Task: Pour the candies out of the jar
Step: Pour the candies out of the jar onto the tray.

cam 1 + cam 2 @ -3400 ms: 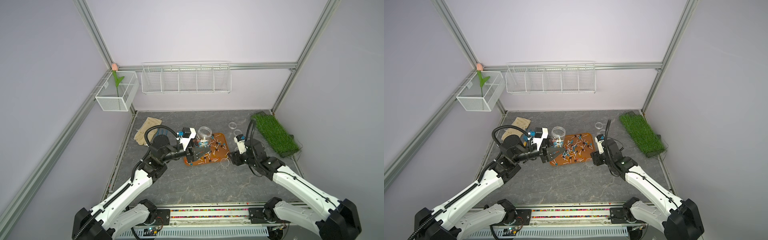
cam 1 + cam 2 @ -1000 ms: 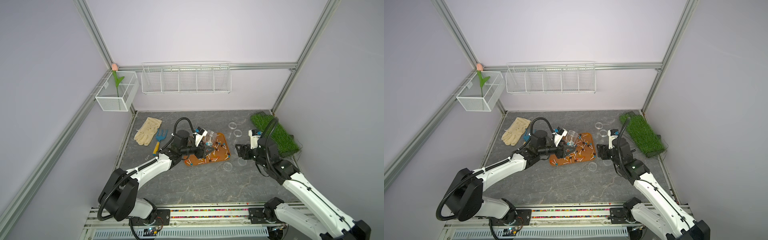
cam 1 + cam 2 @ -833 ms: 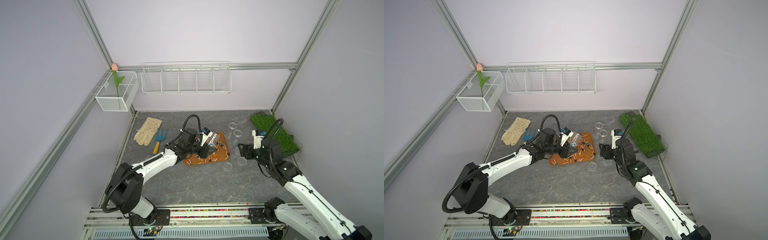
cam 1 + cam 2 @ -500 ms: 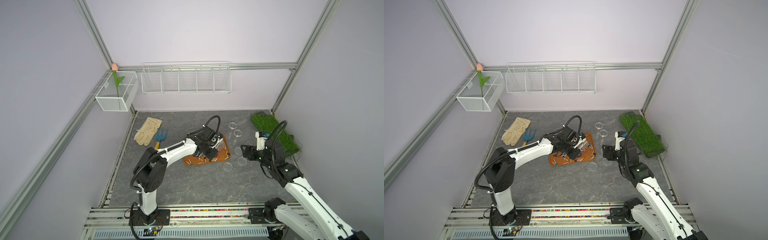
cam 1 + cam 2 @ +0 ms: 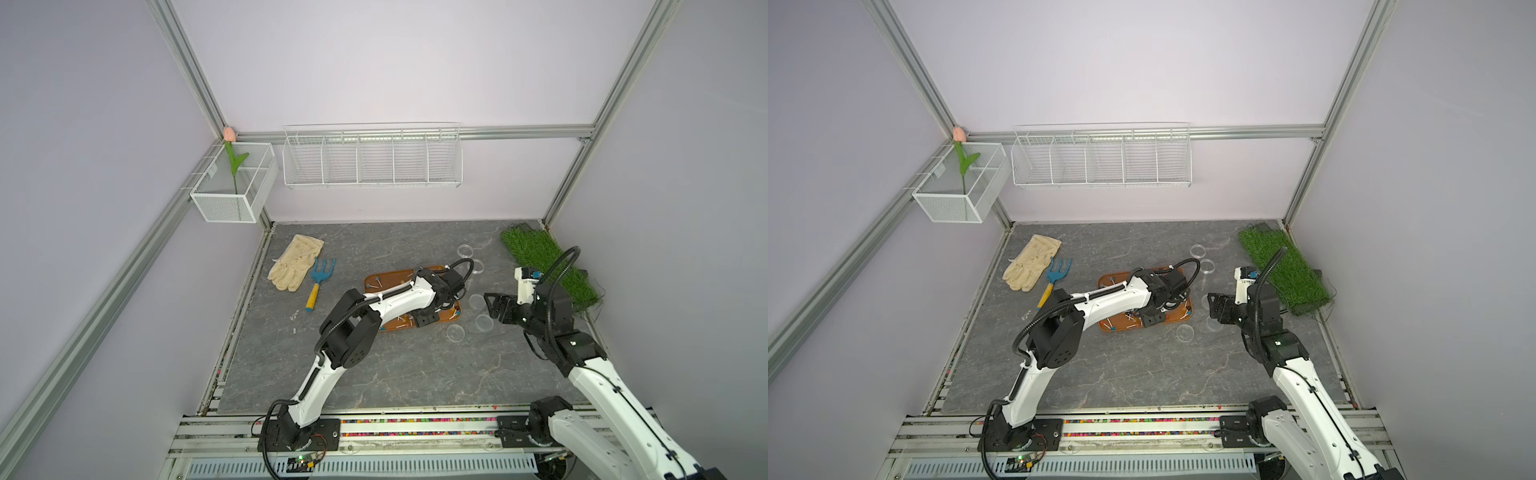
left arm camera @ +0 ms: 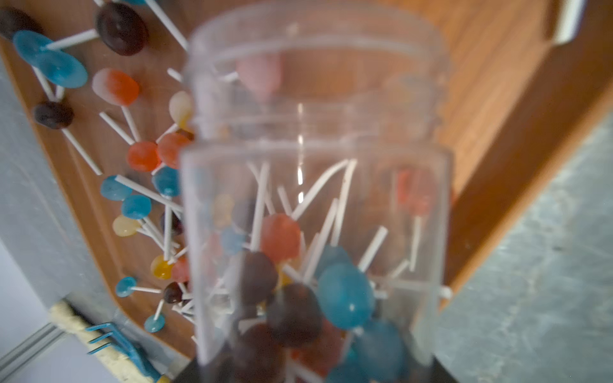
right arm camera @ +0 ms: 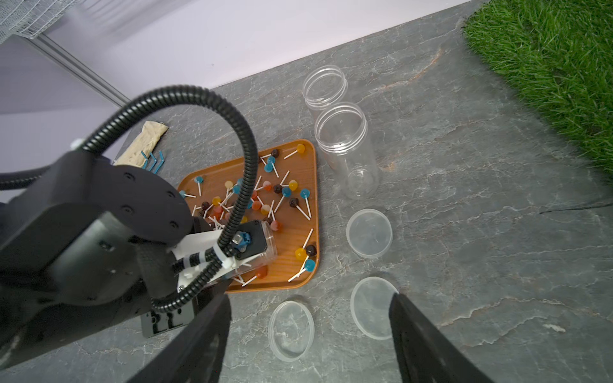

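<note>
My left gripper (image 5: 433, 311) is shut on a clear jar (image 6: 315, 199) and holds it low over the orange tray (image 5: 388, 277). In the left wrist view the candies (image 6: 341, 295) in the jar lie bunched at its base end, by my fingers, and its open mouth points away along the tray. Many more candies (image 7: 265, 195) are scattered on the tray (image 7: 298, 172). In the right wrist view the jar (image 7: 267, 247) shows under the left wrist camera. My right gripper (image 5: 492, 305) is open and empty, to the right of the tray, above loose lids.
Two empty clear jars (image 7: 345, 149) (image 7: 326, 86) stand beyond the tray. Three clear lids (image 7: 369, 232) (image 7: 373, 311) (image 7: 291, 326) lie on the grey tabletop to its right. A grass mat (image 5: 544, 266) lies at the far right. A glove (image 5: 297, 262) and a blue hand fork (image 5: 320, 276) lie at the left.
My left arm has come down over the tray, lowering the jar to the tray's right part. My right gripper has drawn back to the right.
</note>
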Motion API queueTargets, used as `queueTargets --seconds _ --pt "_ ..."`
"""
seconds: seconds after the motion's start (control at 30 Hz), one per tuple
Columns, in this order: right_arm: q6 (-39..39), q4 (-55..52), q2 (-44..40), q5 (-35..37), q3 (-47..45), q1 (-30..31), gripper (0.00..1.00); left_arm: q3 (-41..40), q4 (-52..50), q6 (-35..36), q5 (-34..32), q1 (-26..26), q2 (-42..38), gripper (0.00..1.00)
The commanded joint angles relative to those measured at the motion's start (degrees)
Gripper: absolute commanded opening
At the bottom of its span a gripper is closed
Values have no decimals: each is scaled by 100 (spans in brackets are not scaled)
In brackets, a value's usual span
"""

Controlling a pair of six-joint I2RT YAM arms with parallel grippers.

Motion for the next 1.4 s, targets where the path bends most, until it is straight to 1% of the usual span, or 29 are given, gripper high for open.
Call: queueTargets --seconds 0.0,0.1,0.13,0.3,0.4,0.5,0.6,0.73,1.0,1.1,1.23,1.37 --pt "-71 232 -36 -209 -152 -67 79 177 -704 381 -1193 -92 202 57" --pt "-54 286 -25 -261 -219 -98 79 63 -777 537 -2234 -147 306 59" --pt "-45 311 -8 -285 -230 -108 79 -54 -686 610 -2455 -147 269 60" --pt "-37 393 126 -350 -258 -119 79 -515 -344 901 -2915 -147 -4 61" --pt "15 475 199 -427 -279 -120 79 -682 -170 1001 -3060 -147 -165 61" --pt "58 533 226 -469 -319 -119 79 -745 -66 1033 -3006 -150 -327 59" --pt "58 534 217 -457 -338 -116 79 -787 -137 1034 -2955 -150 -419 54" --pt "51 525 200 -452 -347 -119 79 -862 -217 1098 -3066 -156 -543 54" --pt "16 666 192 -489 -365 -115 79 -1134 -322 1237 -3630 -174 -720 52" --pt "-50 658 182 -608 -352 -118 79 -1159 -575 1046 -3844 -174 -696 52" --pt "-282 600 152 -669 -371 -119 79 -1241 -758 970 -4159 -174 -622 51" --pt "-405 711 60 -617 -508 -118 79 -1003 -1372 604 -4378 -174 -401 51"
